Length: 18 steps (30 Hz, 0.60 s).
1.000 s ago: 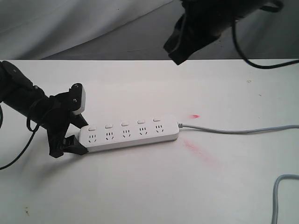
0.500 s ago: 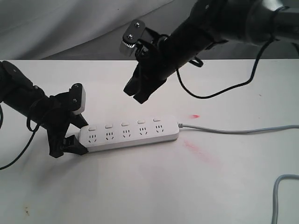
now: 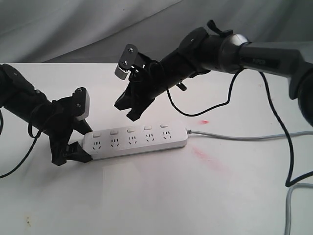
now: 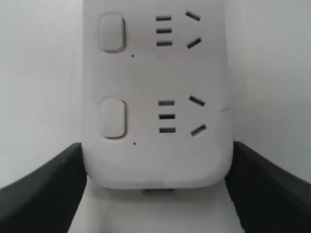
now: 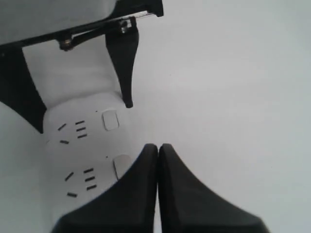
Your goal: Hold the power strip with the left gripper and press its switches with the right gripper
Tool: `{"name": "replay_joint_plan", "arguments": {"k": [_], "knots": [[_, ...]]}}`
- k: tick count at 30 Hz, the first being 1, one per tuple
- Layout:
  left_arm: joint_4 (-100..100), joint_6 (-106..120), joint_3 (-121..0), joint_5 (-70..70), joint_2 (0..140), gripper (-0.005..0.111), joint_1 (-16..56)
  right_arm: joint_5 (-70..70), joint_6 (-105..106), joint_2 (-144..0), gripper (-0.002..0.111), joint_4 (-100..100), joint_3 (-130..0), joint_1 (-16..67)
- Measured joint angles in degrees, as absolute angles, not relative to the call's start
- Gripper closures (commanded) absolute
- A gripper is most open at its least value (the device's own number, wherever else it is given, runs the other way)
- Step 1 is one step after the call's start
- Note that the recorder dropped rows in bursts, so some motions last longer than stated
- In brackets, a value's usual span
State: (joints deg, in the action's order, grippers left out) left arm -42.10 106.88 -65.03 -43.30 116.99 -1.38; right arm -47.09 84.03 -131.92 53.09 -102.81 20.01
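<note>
White table (image 3: 146, 200), grey cloth backdrop (image 3: 73, 24) behind it. The power strip (image 3: 134, 139) lies flat on the table with its socket face up.

Right arm (image 3: 254, 54), dark with a grey tubular link, reaches in over the strip from the cord-end side. A loose black cable (image 3: 274, 127) hangs from it past the strip's cord end. Left arm (image 3: 24, 103), all black, comes in at the strip's other end.

Left gripper (image 3: 84, 143) has its jaws on either long side of the strip at the end away from the cord. In the left wrist view the gripper (image 4: 155, 145) has both jaws against the sides of the strip (image 4: 155, 87), clamped on it.

Right gripper (image 3: 126, 110) is above the strip, nearer the clamped end than the cord end. In the right wrist view the gripper (image 5: 158, 146) has its jaws pressed together and holds nothing. Its tips sit by the second button from the clamped end of the strip (image 5: 77, 155). They do not touch the button; the exterior view shows a gap.

Grey cord (image 3: 244, 137) runs off from the strip's free end. Second grey cord loop (image 3: 291, 205) lies well apart from the strip, beyond that end.

Red smear (image 3: 210, 159) is on the table just off the strip's cord end, with a small red spot (image 3: 204, 121) near it.

Switches (image 3: 129, 130): five white buttons in a row along the strip, one above each socket set. Two show in the left wrist view (image 4: 112, 118). In the right wrist view (image 5: 111, 120) one shows whole and one is partly hidden by the right gripper.
</note>
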Motion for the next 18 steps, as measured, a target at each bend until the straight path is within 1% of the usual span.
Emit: {"name": "replay_joint_plan", "arguments": {"k": [8, 10, 15, 18], "knots": [[-42.1, 106.9, -65.0, -43.3, 117.0, 0.044, -1.4, -45.6, 85.3, -134.5, 0.108, 56.3, -104.6, 21.9], [-42.1, 106.9, -65.0, -43.3, 117.0, 0.044, -1.4, -44.9, 86.5, -134.5, 0.102, 56.7, -104.8, 22.8], [-42.1, 106.9, -65.0, -43.3, 117.0, 0.044, -1.4, -44.5, 90.6, -135.2, 0.078, 59.8, -104.9, 24.0], [-42.1, 106.9, -65.0, -43.3, 117.0, 0.044, -1.4, -44.5, 92.1, -136.4, 0.071, 60.7, -104.9, 24.0]]}}
